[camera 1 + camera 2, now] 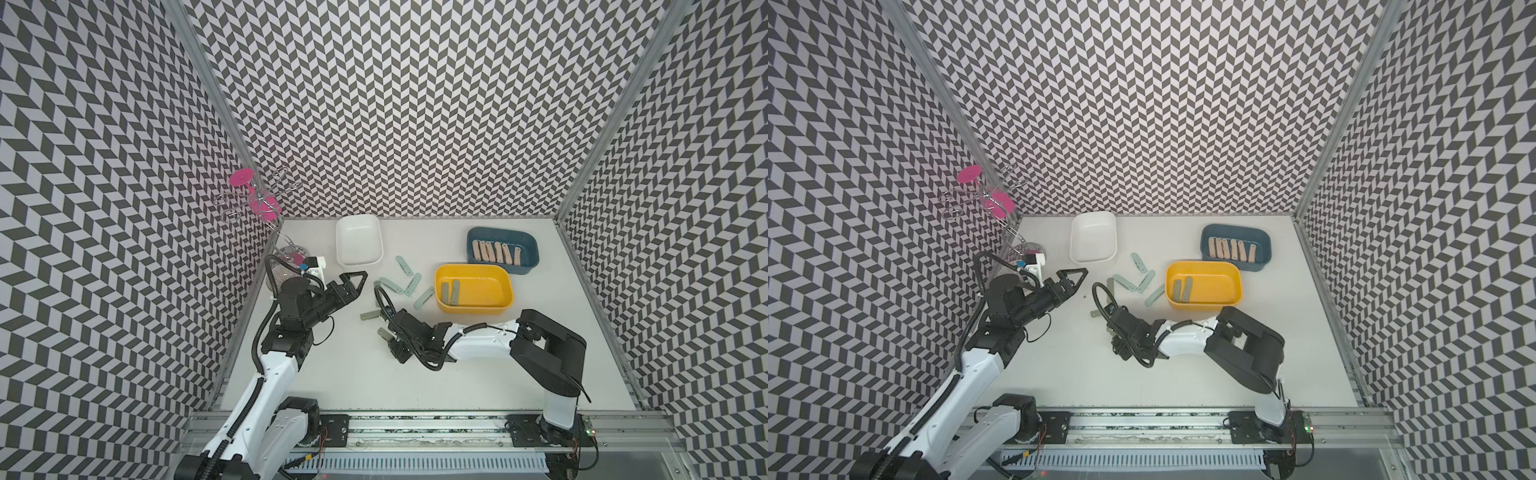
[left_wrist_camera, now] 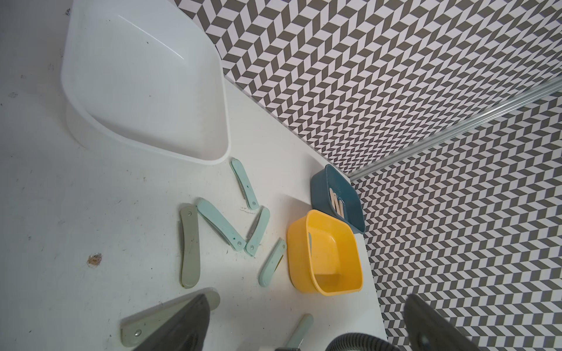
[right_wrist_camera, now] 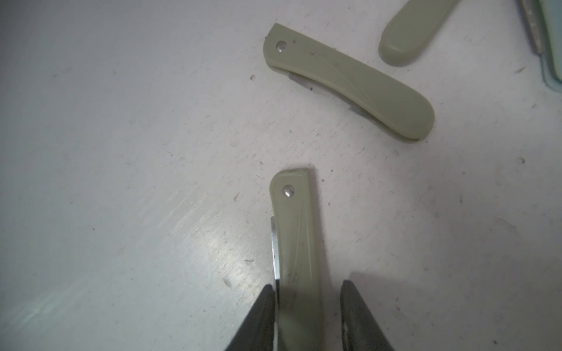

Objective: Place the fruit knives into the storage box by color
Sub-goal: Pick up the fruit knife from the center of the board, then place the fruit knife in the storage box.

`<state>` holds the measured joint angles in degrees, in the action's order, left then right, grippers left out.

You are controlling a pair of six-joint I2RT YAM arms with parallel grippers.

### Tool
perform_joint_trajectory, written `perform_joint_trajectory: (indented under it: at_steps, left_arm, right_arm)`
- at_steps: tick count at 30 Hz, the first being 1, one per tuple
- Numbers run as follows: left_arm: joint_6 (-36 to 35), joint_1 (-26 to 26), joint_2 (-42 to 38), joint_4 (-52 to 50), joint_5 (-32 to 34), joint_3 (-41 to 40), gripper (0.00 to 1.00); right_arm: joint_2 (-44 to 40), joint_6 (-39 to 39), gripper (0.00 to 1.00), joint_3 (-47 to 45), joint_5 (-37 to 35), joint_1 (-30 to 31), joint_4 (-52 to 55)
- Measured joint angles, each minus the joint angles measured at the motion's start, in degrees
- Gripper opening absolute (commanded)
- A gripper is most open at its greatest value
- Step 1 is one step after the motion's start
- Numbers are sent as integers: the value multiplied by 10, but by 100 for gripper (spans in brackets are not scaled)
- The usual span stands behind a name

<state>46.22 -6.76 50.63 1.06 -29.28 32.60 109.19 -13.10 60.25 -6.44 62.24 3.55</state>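
The right end effector [image 3: 307, 285] straddles an olive fruit knife [image 3: 296, 231] lying on the bench [image 3: 121, 152] near the yellow storage box [image 1: 473, 309], its fingers slightly apart and one touching the blade edge, while the left end effector [image 1: 357, 284] hangs wide open beyond mint knives [image 1: 392, 286] scattered beside that box.

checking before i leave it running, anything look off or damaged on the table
Two things. The olive knife between the right hand fingers shows a sliver of bare blade along one edge, so it looks not fully folded. There is also a small brown mark on the table.
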Motion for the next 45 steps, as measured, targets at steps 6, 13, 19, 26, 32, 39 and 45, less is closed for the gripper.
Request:
perform_joint_trajectory:
  at_steps: [6, 13, 19, 26, 32, 39, 45]
  left_arm:
    - [0, 0, 2, 2, 0, 0, 100]
    - [2, 0, 4, 2, 0, 0, 100]
    - [2, -7, 4, 2, 2, 0, 100]
    - [5, -14, 4, 2, 7, 0, 100]
    - [10, -21, 4, 2, 11, 0, 100]
    - [12, -27, 8, 4, 14, 0, 100]
    - [15, -49, 22, 11, 20, 9, 100]
  right_arm:
    - [8, 7, 18, -9, -8, 4, -42]
    - [7, 6, 12, -23, -9, 5, -72]
    - [-8, -4, 11, -34, -5, 5, -61]
    - [-42, -14, 11, -42, -5, 6, -23]
    - [-82, -15, 10, -42, -9, -1, -12]
    - [-135, -15, 10, -42, -10, -38, 7]
    - [-193, -17, 11, -41, -7, -119, 20]
